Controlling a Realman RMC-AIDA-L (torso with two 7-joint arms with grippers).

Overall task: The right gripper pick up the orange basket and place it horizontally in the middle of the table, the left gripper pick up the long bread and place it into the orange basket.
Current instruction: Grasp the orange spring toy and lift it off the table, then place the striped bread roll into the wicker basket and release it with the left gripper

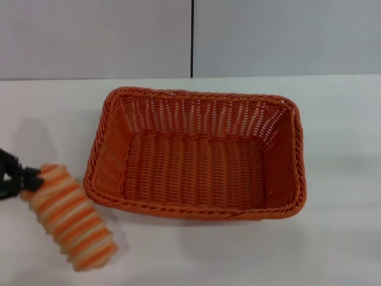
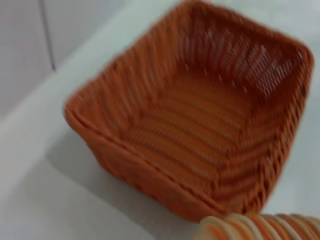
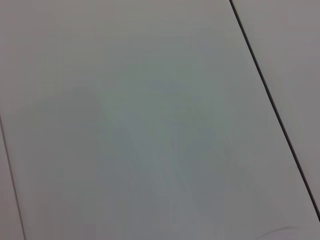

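Left pincer (image 1: 24,180) comes in from the left edge of the head view, black fingers clamped on the upper end of the long bread (image 1: 70,215). The loaf hangs tilted, its free end slanting down and toward the robot, a shadow beneath it on the white worktop (image 1: 333,238). It sits just left of the orange basket (image 1: 196,155), outside the rim. The basket lies lengthwise across the middle of the worktop, open and with nothing inside. Behind, a pale wall with a dark vertical seam. The right pincer is out of sight; its wrist camera shows only grey panels.
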